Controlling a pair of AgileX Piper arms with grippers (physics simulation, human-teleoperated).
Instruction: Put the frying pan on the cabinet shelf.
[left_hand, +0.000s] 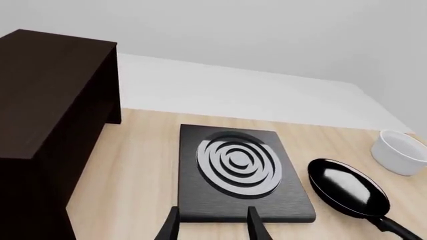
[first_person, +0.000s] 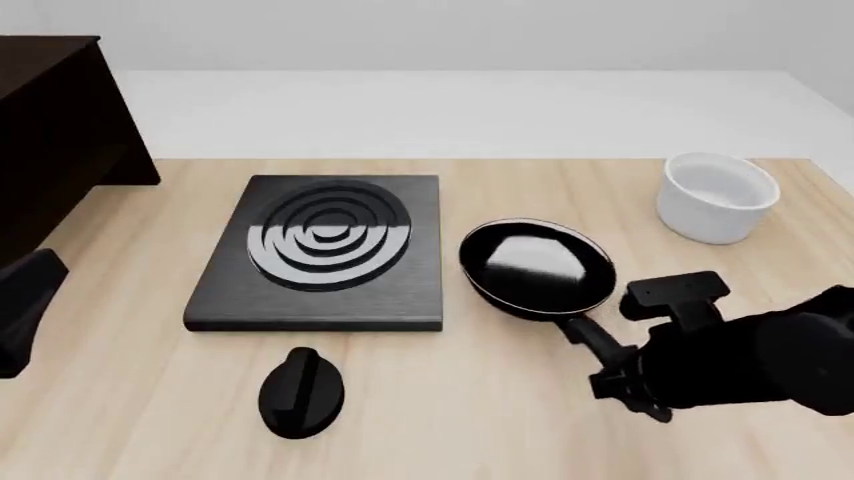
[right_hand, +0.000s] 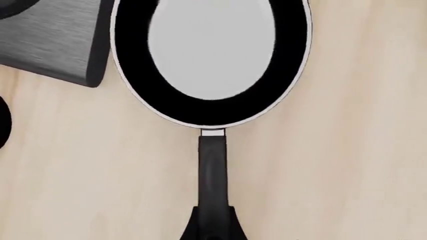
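Frying pan (first_person: 537, 265) flat on light wooden tabletop (first_person: 120, 400), white wall behind; left jaws spread, right jaws' state unclear.

On the one bench (first_person: 534, 420) there are one frying pan (first_person: 537, 266), one stove plate (first_person: 324, 250), one white bowl (first_person: 717, 196), one black knob (first_person: 302, 391) and one dark cabinet (first_person: 60, 130), with two robot arms, left (first_person: 24, 305) and right (first_person: 747, 360).

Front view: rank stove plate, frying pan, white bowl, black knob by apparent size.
1. stove plate
2. frying pan, counting its handle
3. white bowl
4. black knob, unsure: it sits nearer the camera, so it looks close to the bowl.
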